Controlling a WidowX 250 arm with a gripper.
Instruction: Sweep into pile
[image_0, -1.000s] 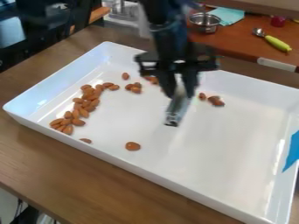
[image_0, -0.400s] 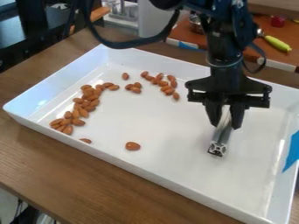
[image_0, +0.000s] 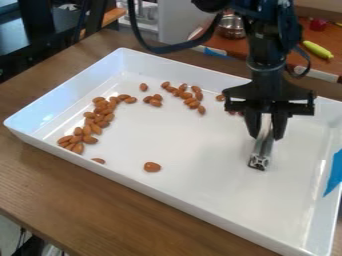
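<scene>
Gripper (image_0: 266, 134): closed on the metal bar (image_0: 262, 149), which you have tilted over the right part of the tray; contact with the floor, cannot tell.
Main band of almonds (image_0: 101, 117): runs down the tray's left side, many touching; by your inspector's judgement, the likely pile, loosely formed.
Upper almonds (image_0: 189, 96): a short curved row near the far wall, apart from the band; a small cluster (image_0: 153, 100) lies between.
Strays: one almond (image_0: 152, 167) alone near the front wall, another (image_0: 98, 161) close against it, a few just beside and behind your gripper.
Progress: partial. You have groups, not one pile; the upper row and strays are left to bring in.
White tray (image_0: 56, 103): on the wooden table (image_0: 67, 192).
Beyond: metal bowl (image_0: 232, 27) on the rear counter.
</scene>
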